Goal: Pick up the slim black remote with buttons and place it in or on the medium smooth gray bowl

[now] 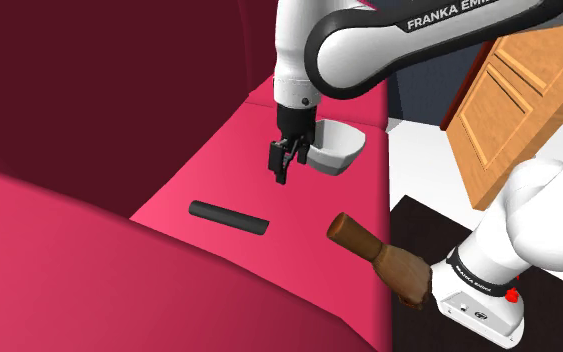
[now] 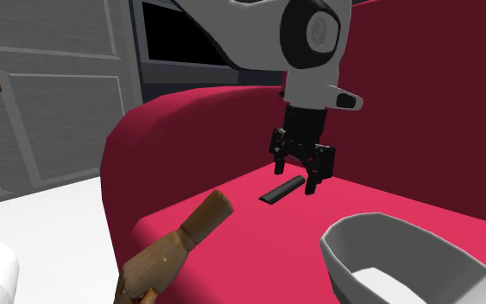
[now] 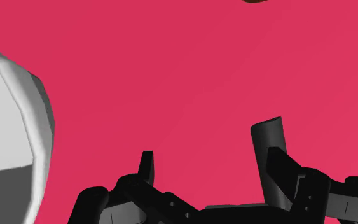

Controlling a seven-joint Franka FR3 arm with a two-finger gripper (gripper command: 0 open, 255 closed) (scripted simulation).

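Observation:
The slim black remote (image 1: 229, 216) (image 2: 282, 189) lies flat on the red sofa seat (image 1: 299, 215). My gripper (image 1: 282, 176) (image 2: 294, 180) (image 3: 206, 140) hangs above the seat between the remote and the bowl, open, with nothing between its fingers. The bowl (image 1: 334, 148) (image 2: 405, 259) (image 3: 6, 127) is pale grey-white and smooth. It stands upright on the seat close beside the gripper, on the side away from the remote, and it is empty.
A brown wooden jointed piece (image 1: 379, 258) (image 2: 176, 246) lies at the seat's front edge near the stand. The sofa's dark red back (image 1: 89, 90) and rounded arm (image 2: 146, 147) border the seat. An orange wooden cabinet (image 1: 519, 90) and grey cupboard doors (image 2: 51, 86) stand beyond.

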